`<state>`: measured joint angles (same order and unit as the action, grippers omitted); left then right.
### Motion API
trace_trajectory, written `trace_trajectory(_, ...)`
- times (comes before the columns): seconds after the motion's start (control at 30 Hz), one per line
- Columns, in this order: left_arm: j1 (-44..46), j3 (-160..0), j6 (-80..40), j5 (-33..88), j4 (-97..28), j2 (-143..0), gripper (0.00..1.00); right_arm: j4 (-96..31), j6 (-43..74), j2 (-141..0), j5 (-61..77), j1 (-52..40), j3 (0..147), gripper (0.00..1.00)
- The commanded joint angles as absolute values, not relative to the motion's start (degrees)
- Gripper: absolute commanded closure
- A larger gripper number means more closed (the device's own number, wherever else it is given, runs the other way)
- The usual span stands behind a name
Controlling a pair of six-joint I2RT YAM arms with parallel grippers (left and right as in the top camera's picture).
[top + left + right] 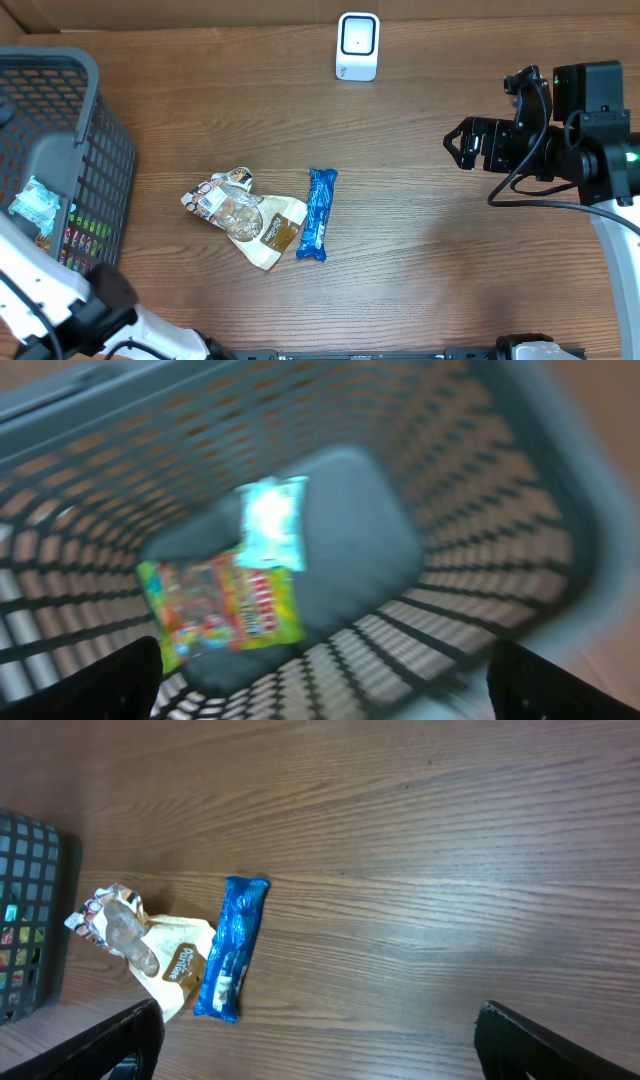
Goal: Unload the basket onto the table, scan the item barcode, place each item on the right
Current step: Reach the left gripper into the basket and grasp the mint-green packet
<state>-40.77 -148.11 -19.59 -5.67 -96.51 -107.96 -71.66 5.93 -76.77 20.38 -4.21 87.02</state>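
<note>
The blue snack bar (319, 227), slim and glossy in crimped foil, lies flat at centre frame, just beside a crinkled cookie bag (245, 218). It is probably best pinched across its narrow width, with the barcode turned to the white scanner (357, 45) at top centre. The right gripper (462, 143), at the right, is spread and empty. The left gripper (325, 675), also spread, hangs over the grey mesh basket (60, 70) at far left.
</note>
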Motion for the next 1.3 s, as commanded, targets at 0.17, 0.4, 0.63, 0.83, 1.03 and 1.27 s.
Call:
trace_trajectory(0.17, -46.9, -139.2, -24.1, -5.7, -96.2, -118.5, 0.00, -70.3, 5.5, -76.6, 20.7, -4.5, 88.4, 0.00)
trace_trajectory(0.4, -47.0, -129.6, -23.3, -8.0, -87.7, -124.9, 0.04, -69.5, 4.6, -76.7, 20.7, -4.5, 88.4, 0.00)
trace_trajectory(0.63, -46.5, -116.1, -19.2, -8.6, -74.2, -125.1, 0.09, -69.9, 4.2, -76.7, 20.7, -4.5, 88.4, 0.00)
trace_trajectory(0.83, -44.9, -106.5, -19.6, -13.0, -66.5, -125.1, 0.16, -70.0, 4.2, -77.1, 20.7, -4.5, 88.4, 0.00)
trace_trajectory(1.03, -44.6, -103.6, -20.6, -13.9, -64.5, -125.1, 0.41, -70.0, 4.3, -78.4, 20.7, -4.5, 88.4, 0.00)
trace_trajectory(1.27, -45.1, -103.7, -20.1, -14.0, -64.6, -125.0, 0.81, -70.9, 4.2, -80.8, 20.7, -4.5, 88.4, 0.00)
